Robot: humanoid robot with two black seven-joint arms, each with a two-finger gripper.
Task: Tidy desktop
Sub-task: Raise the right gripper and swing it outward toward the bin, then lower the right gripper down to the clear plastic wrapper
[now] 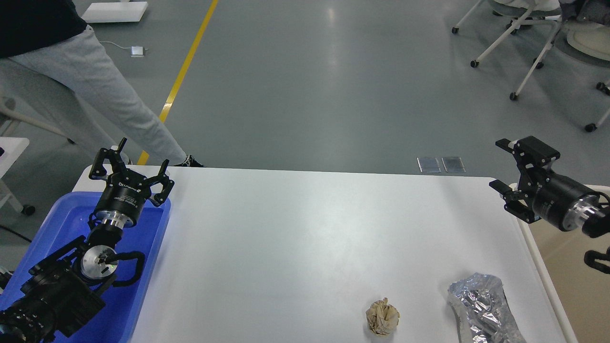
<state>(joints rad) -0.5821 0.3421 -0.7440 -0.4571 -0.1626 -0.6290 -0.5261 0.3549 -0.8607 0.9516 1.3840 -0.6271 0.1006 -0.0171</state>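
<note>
Desktop (295, 238): large glossy white tabletop with rounded corners, filling the lower middle of the head view, far edge running across the frame, grey floor beyond.
Desktop surface: mostly bare, smooth, faint reflections; two loose items near the front right.
Left gripper (129, 164): at the far left corner of the desktop, above the far end of the blue tray; fingers spread wide apart, holding nothing, touching nothing visible.
Left arm: black, rising from the lower left edge over the tray, silver joint faces showing.
Right gripper (503, 166): at the right edge of the desktop, pointing left; fingers apart, one high, one low, nothing between them.
Right arm: black with a silver ring, entering from the right edge above the beige bin.
Blue tray (152, 257): plastic, along the left side of the desktop, largely covered by the left arm.
Beige bin (567, 267): just beside the right edge of the desktop, white rim, inside partly visible.
Crumpled paper ball (382, 316): tan, on the desktop near the front edge, right of centre, well apart from both grippers.
Foil wrapper (481, 309): silver, crinkled, on the desktop near the front right corner, near the paper ball but apart from it, cut off by the bottom edge.
Person (81, 81): grey trousers, dark top, standing behind the far left corner.
Yellow line (183, 71): on the floor, running away from the table.
Chairs (533, 43): white-legged, on castors, far right.
</note>
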